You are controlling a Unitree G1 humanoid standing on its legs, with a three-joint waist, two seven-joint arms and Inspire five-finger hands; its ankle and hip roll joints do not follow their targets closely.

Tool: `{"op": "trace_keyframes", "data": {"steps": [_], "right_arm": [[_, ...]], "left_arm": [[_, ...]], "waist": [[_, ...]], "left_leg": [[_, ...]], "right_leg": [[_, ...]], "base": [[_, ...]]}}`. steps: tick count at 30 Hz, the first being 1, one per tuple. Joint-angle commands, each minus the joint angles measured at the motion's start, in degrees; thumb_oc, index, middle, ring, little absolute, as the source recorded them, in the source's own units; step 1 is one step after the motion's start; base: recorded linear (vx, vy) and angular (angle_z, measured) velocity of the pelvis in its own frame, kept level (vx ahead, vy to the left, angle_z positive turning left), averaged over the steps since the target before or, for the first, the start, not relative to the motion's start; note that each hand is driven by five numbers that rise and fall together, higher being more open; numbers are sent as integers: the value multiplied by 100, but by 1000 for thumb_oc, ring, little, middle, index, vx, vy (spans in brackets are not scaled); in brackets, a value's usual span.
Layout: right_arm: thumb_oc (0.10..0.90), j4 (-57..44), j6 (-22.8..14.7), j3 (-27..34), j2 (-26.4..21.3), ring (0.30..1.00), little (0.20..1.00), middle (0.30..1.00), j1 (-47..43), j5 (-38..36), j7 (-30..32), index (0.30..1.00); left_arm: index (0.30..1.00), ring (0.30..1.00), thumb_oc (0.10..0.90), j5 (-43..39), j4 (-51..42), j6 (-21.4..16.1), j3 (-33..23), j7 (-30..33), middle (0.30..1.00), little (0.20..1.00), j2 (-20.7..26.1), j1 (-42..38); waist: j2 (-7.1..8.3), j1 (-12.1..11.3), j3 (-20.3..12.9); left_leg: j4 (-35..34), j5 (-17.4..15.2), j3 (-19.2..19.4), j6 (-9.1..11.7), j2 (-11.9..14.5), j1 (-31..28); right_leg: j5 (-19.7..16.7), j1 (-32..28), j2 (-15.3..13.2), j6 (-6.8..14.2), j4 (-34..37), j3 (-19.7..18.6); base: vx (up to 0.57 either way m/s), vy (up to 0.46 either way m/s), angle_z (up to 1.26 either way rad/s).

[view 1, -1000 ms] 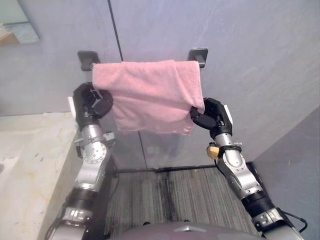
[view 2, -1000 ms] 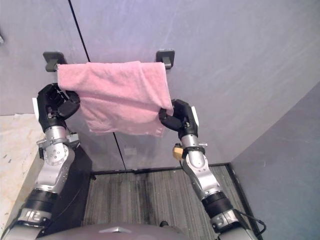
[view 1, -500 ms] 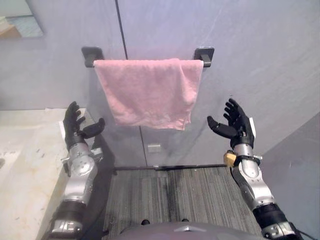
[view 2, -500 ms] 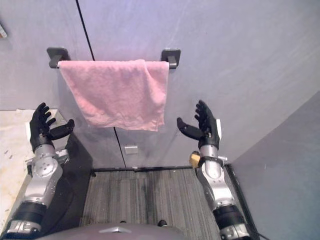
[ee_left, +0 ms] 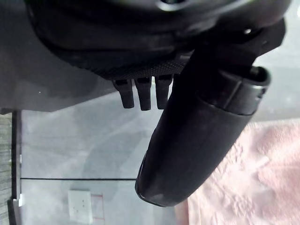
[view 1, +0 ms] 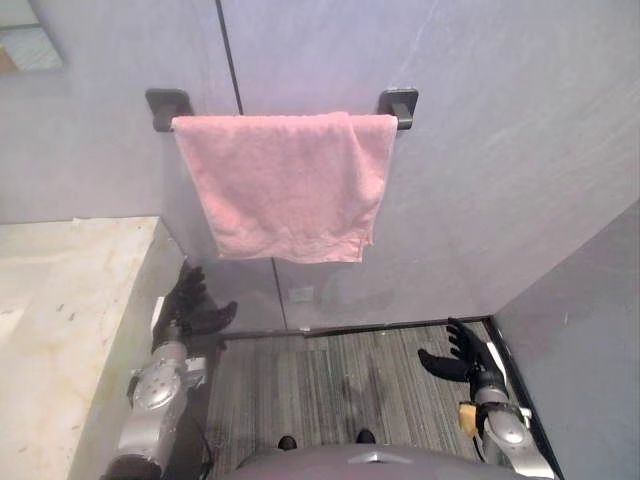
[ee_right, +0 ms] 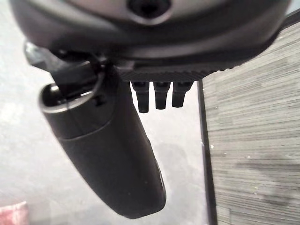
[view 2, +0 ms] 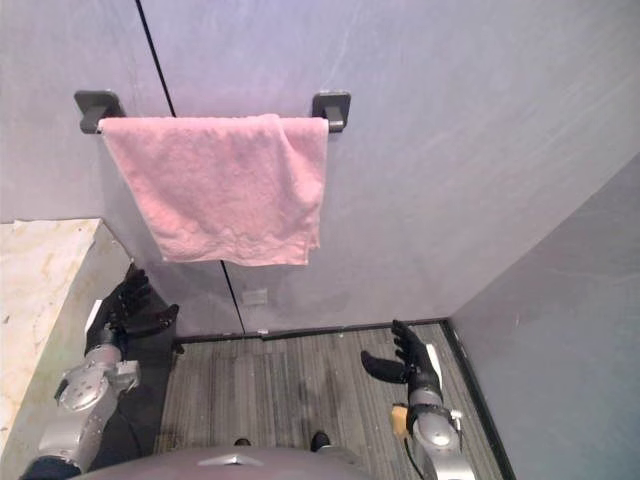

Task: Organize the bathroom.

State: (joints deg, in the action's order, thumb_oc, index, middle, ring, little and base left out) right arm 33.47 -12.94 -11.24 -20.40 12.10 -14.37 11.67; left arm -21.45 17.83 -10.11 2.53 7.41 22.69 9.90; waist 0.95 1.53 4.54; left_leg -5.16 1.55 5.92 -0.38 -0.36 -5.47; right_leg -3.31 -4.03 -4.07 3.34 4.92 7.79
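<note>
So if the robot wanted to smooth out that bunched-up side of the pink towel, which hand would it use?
Probably the right hand. The doubled-over fold of the pink towel hangs at the rail's right end, on that arm's side. Both hands are low, open and empty; the left hand sits beside the counter, under the smoother end.

left hand (view 1: 188, 308): dark, matte, thumb and slim fingers, white strip along its outer edge
right hand (view 1: 465, 356): dark, same build, white strip on its outer edge
forearms: silver-grey metal, rounded joint housings with small screws
right wrist: small yellow-tan block
thumbs close up: thick, smooth black cylinders; palm edge finely ribbed; short square fingertips in a row
</note>
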Motion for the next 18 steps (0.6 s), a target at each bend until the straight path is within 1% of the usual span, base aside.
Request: {"op": "trace_keyframes", "data": {"steps": [1,2,3,5,6,7,8,9,10,11,12,13,14,15,16,17,18], "right_arm": [[800,-148,-393,55,-56,900,900,900,-469,-12,-39,900],[800,-76,-414,55,-48,900,900,900,-463,5,-55,900],[800,147,-445,37,-29,900,900,900,-450,-26,-138,900],[800,408,-392,1,9,900,900,900,-439,58,-257,900],[800,552,-401,-29,13,900,900,900,-457,-4,-310,900],[800,750,-433,-66,15,900,900,900,-489,-30,-383,900],[800,801,-435,-75,20,900,900,900,-502,-14,-396,900],[800,1096,-321,-152,31,900,900,900,-595,-76,-518,900],[800,1157,-313,-169,38,900,900,900,-611,-129,-532,900],[800,1349,-269,-201,75,900,900,900,-660,-260,-593,900],[800,1607,-323,-235,134,900,900,900,-732,-353,-623,900],[800,1960,-328,-309,213,900,900,900,-858,-440,-658,900],[800,2036,-306,-326,231,900,900,900,-891,-450,-668,900],[800,2494,-153,-402,328,900,900,900,-1077,-554,-731,900],[800,2805,-56,-418,379,900,900,900,-1227,-701,-791,900],[800,2832,0,-420,384,900,900,900,-1247,-715,-818,900],[800,3159,47,-417,418,900,900,900,-1360,-791,-901,900]], "left_arm": [[900,900,800,-232,-91,-899,-38,-246,900,900,323,-421],[900,900,800,-230,-33,-881,-18,-240,900,900,319,-405],[900,900,800,-229,217,-820,54,-232,900,900,293,-340],[900,900,800,-531,728,-646,156,-348,900,900,167,-204],[900,900,800,-442,1055,-710,200,-417,900,900,90,-170],[900,900,800,-311,1401,-698,308,-448,900,900,63,-111],[900,900,800,-285,1482,-665,339,-450,900,900,58,-98],[900,900,800,-546,2394,-445,393,-680,900,900,-83,-166],[900,900,800,-530,2644,-529,381,-788,900,900,-117,-199],[900,900,800,-607,3191,-390,388,-1018,900,900,-181,-328],[900,900,800,-564,3666,-336,458,-1162,900,900,-227,-492],[900,900,800,-526,4108,-99,602,-1280,900,900,-279,-690],[900,900,800,-566,4188,36,633,-1307,900,900,-293,-733],[900,900,800,-504,4685,472,752,-1559,900,900,-390,-897],[900,900,800,-477,4966,600,846,-1657,900,900,-447,-941],[900,900,800,-502,4986,650,855,-1659,900,900,-454,-946],[900,900,800,-476,5211,810,882,-1775,900,900,-521,-943]], "waist": [[-73,-64,-152],[-75,-68,-152],[-84,-87,-144],[-86,-124,-122],[-81,-148,-98],[-74,-170,-62],[-74,-176,-51],[-104,-139,41],[-111,-122,38],[-124,-61,60],[-126,3,79],[-134,78,89],[-136,97,91],[-170,180,112],[-196,200,125],[-198,207,130],[-215,178,135]], "left_leg": [[16,-328,-198,-99,-86,102],[16,-327,-201,-100,-90,106],[16,-328,-215,-110,-105,114],[16,-343,-195,-137,-119,113],[16,-349,-185,-160,-128,110],[16,-358,-174,-192,-125,107],[16,-361,-171,-199,-122,106],[16,-334,-268,-253,-108,124],[16,-324,-303,-271,-106,147],[16,-302,-405,-320,-107,173],[16,-268,-499,-358,-113,200],[16,-219,-632,-397,-118,241],[16,-207,-668,-405,-121,250],[16,-109,-871,-414,-123,318],[16,-35,-1002,-382,-119,360],[16,-26,-1023,-377,-119,363],[16,110,-1150,-266,-91,514]], "right_leg": [[146,-10,-162,328,-170,126],[146,-10,-163,331,-169,133],[155,4,-167,342,-189,158],[188,40,-176,358,-264,193],[207,63,-180,364,-310,216],[246,98,-179,363,-388,224],[262,109,-178,362,-417,224],[409,230,-134,337,-755,36],[439,268,-109,321,-834,-49],[516,352,-44,287,-1107,-266],[533,452,7,279,-1417,-428],[504,610,78,294,-1825,-609],[503,653,94,299,-1927,-651],[483,837,235,290,-2352,-872],[514,874,318,247,-2409,-939],[523,872,325,240,-2411,-939],[804,608,433,69,-1919,-979]], "base": [[-61,22,-7],[-43,18,-8],[-61,25,-7],[-68,23,-3],[-80,3,-3],[-75,-6,-4],[-174,-25,-6],[-159,-25,-4],[-227,-44,-2],[-179,-52,7],[-271,-91,30],[-217,-82,62],[-315,-155,73],[-329,-195,92],[-326,-200,101],[-272,-206,145],[-298,-264,144]]}}
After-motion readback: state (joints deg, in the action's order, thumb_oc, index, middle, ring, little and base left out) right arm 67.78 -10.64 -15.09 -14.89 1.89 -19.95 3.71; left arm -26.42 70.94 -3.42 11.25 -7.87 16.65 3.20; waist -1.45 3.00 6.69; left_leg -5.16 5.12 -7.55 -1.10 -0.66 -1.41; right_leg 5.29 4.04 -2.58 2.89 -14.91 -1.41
